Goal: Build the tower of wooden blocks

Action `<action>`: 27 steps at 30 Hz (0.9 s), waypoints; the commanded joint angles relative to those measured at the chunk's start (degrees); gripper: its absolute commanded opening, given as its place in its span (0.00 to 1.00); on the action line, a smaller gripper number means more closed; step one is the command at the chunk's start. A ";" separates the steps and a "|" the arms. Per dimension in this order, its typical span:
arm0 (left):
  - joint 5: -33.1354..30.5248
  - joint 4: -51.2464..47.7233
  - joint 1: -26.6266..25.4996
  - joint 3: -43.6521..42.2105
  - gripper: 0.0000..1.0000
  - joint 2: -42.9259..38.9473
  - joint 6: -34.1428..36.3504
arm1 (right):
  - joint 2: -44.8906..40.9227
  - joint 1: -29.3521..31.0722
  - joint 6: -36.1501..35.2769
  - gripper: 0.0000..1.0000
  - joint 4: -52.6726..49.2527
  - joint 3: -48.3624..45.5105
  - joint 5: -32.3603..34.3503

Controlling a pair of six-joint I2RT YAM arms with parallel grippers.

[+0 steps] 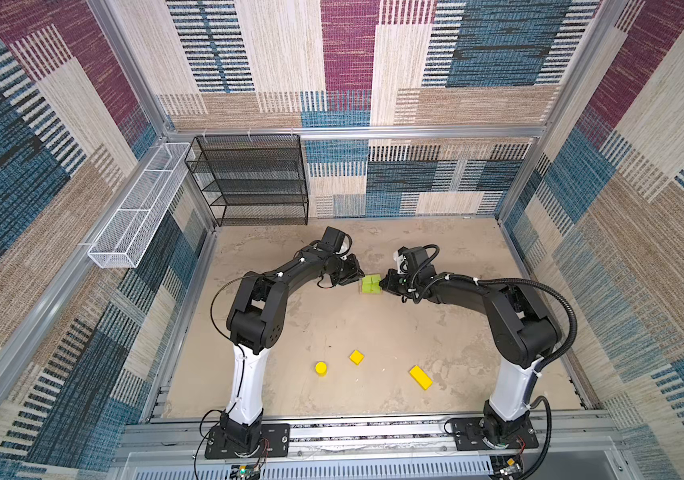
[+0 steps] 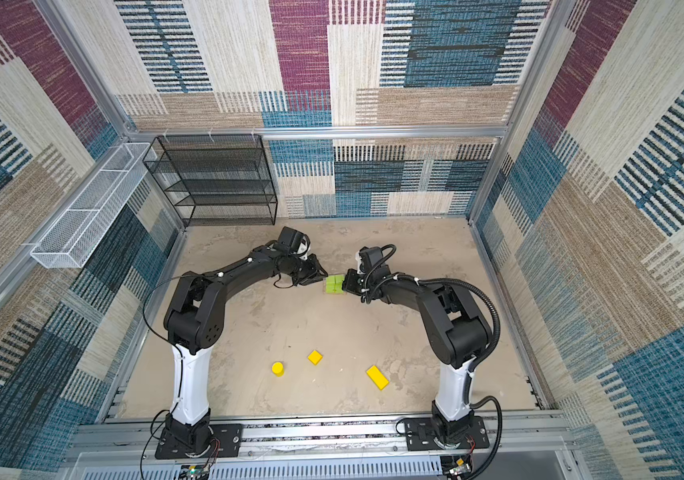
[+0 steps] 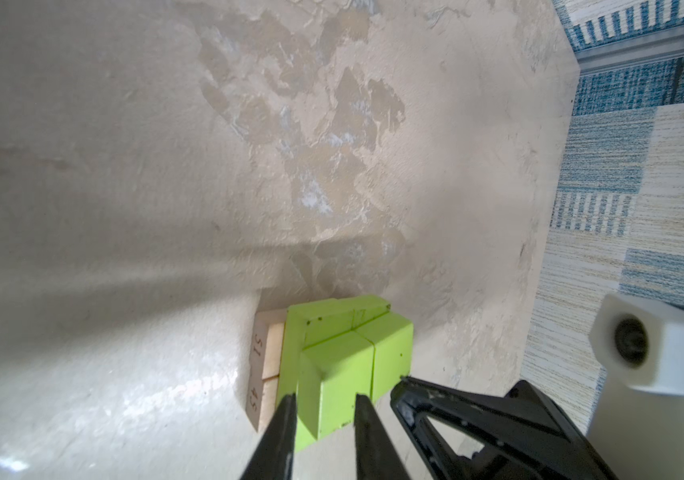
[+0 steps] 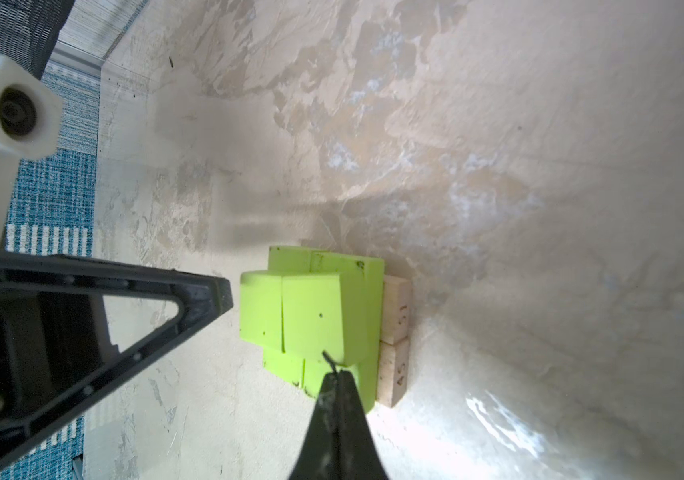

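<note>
The tower stands mid-table: two tan planks lowest, long lime-green blocks above, two green cubes on top. My left gripper is at its left side. Its fingers are a narrow gap apart and stop just short of the cubes, holding nothing. My right gripper is shut, its tip against the tower's right side. A yellow cylinder, a yellow cube and a yellow bar lie loose near the front.
A black mesh shelf stands at the back left against the wall. A white wire basket hangs on the left wall. Patterned walls close in the table on three sides, and the arm bases sit on the front rail.
</note>
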 commanded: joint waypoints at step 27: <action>0.37 0.59 -0.02 -0.18 0.29 -0.04 0.87 | 4.29 -0.93 -3.99 0.34 -2.23 8.88 2.39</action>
